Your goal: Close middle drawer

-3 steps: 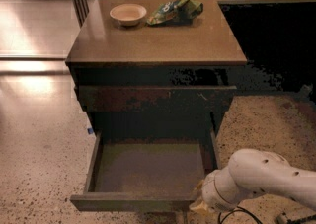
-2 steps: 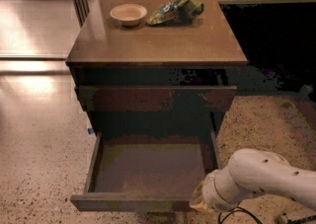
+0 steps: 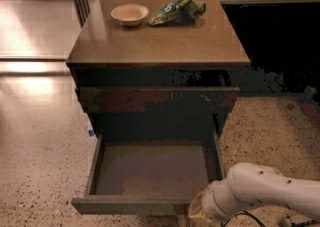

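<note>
One drawer [image 3: 131, 205] sticks far out of the brown cabinet [image 3: 155, 46]. The robot's gripper [image 3: 198, 212] is at its front right corner, open or closed I cannot tell. Up top sit a bowl [image 3: 129, 14] and a bag [image 3: 177, 11].

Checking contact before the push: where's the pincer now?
Bottom of the camera view, right of centre: the pincer is by the front right corner of the open drawer.
</note>
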You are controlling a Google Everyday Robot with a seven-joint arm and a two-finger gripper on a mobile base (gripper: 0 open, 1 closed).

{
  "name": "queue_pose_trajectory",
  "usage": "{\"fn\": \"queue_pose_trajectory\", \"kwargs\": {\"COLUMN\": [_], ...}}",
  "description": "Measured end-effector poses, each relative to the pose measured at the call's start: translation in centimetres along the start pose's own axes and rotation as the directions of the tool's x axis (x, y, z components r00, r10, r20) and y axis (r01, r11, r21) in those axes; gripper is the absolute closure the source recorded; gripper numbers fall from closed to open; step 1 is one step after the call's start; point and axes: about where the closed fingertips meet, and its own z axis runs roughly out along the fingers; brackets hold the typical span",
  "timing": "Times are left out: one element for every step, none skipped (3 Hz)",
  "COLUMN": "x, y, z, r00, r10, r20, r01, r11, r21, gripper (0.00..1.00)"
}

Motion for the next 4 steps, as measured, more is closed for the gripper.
{"fn": "queue_pose_trajectory", "kwargs": {"x": [0.4, 0.9, 1.5, 1.5], "y": [0.1, 0.7, 2.5, 2.5], "z": [3.1, 6.2, 8.4, 8.5], "r00": [1.0, 0.999, 0.997, 0.997], "r10": [0.004, 0.014, 0.03, 0.029], "r20": [0.026, 0.052, 0.071, 0.073], "r01": [-0.004, -0.013, -0.025, -0.024], "r11": [1.0, 0.9998, 0.9972, 0.9974], "r21": [0.0, -0.017, -0.071, -0.068], "gripper": [1.0, 1.0, 1.0, 1.0]}}
